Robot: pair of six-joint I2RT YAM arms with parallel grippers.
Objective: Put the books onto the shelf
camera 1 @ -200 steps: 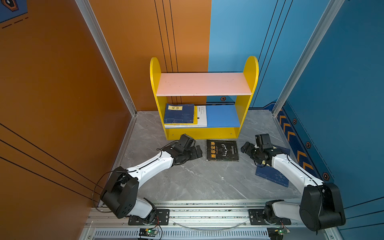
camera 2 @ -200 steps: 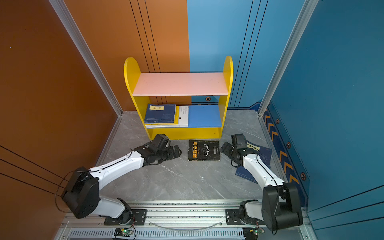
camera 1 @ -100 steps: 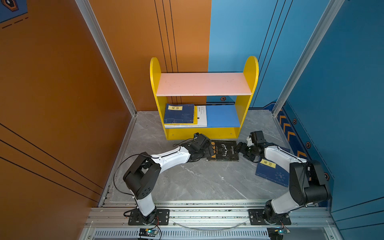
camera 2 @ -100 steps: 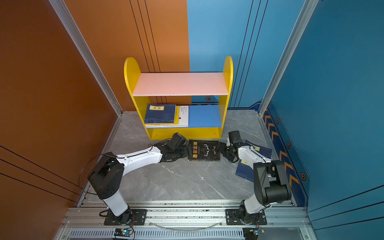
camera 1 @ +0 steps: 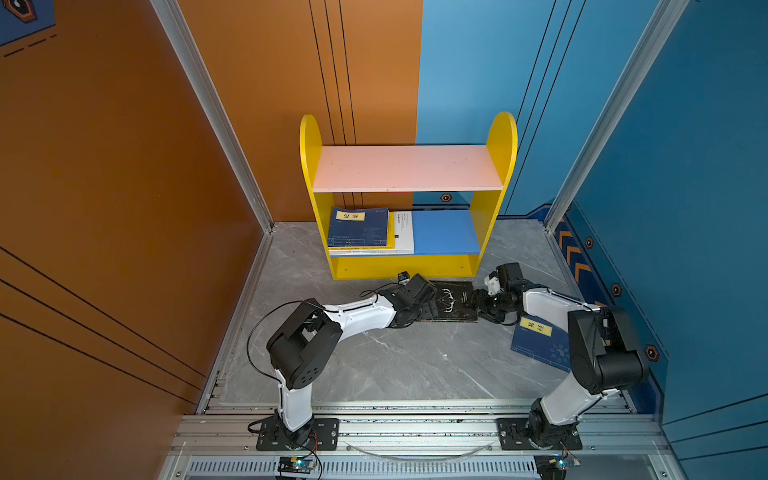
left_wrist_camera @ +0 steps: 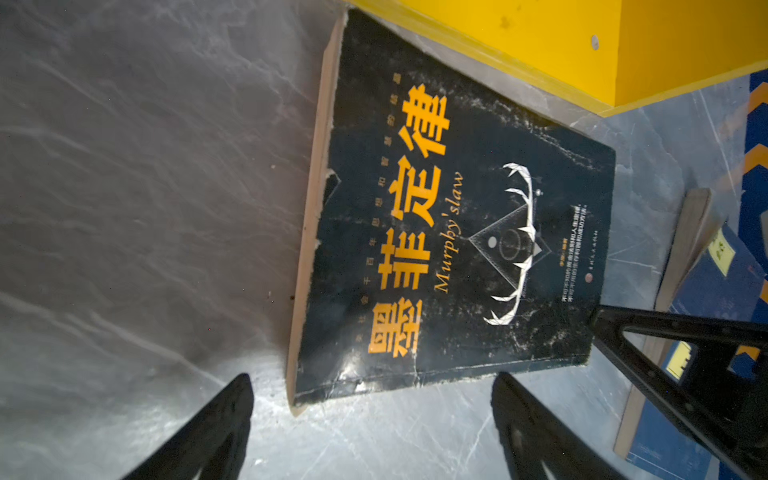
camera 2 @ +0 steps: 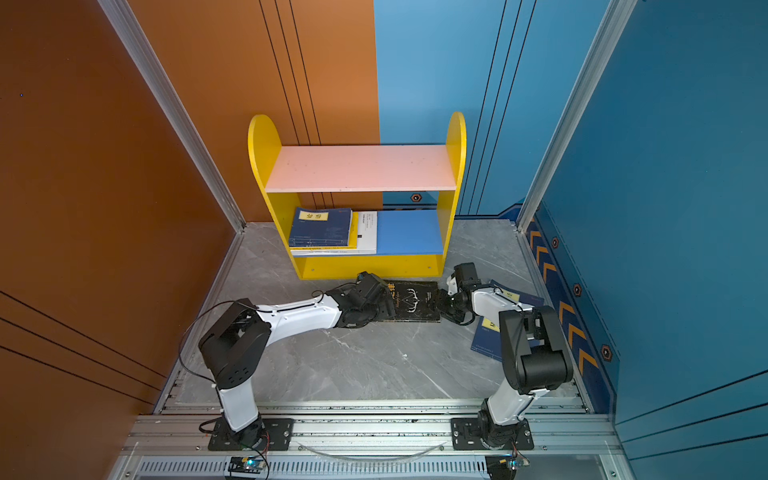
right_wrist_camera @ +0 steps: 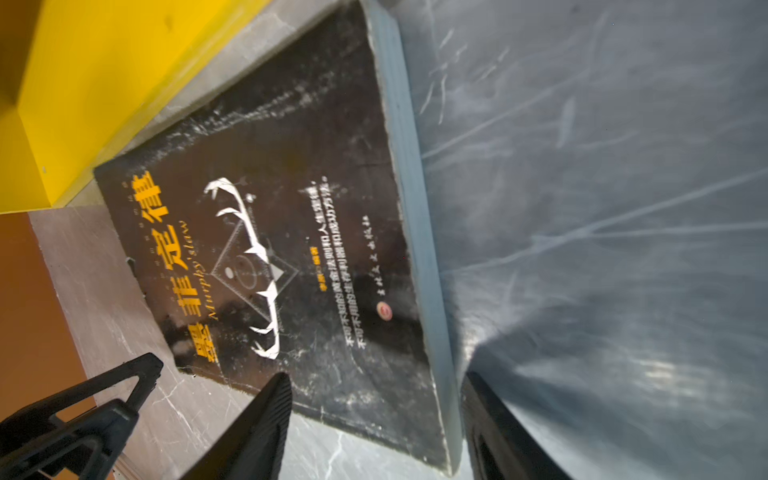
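A black book (camera 1: 451, 301) (camera 2: 411, 301) with orange characters lies flat on the floor in front of the shelf (camera 1: 405, 266). My left gripper (camera 1: 426, 305) (left_wrist_camera: 372, 380) is open at the book's left edge, its jaws wide astride a corner without touching it. From the other side, my right gripper (camera 1: 478, 305) (right_wrist_camera: 376, 377) is open astride the book's right corner, one finger over the cover and one beside the page edge. On the shelf's blue lower board a navy book (camera 1: 359, 226) lies on a yellow one and a white one (camera 1: 405, 230).
A navy book with a yellow label (camera 1: 538, 340) lies on the floor at the right, partly under my right arm; another navy book (camera 2: 505, 293) shows behind that arm. The pink upper board (camera 1: 407, 168) is bare. Walls close in on both sides.
Both grippers have moved in from the sides to the black book's left and right edges. The right jaws have narrowed around its corner. The book has stayed where it was.
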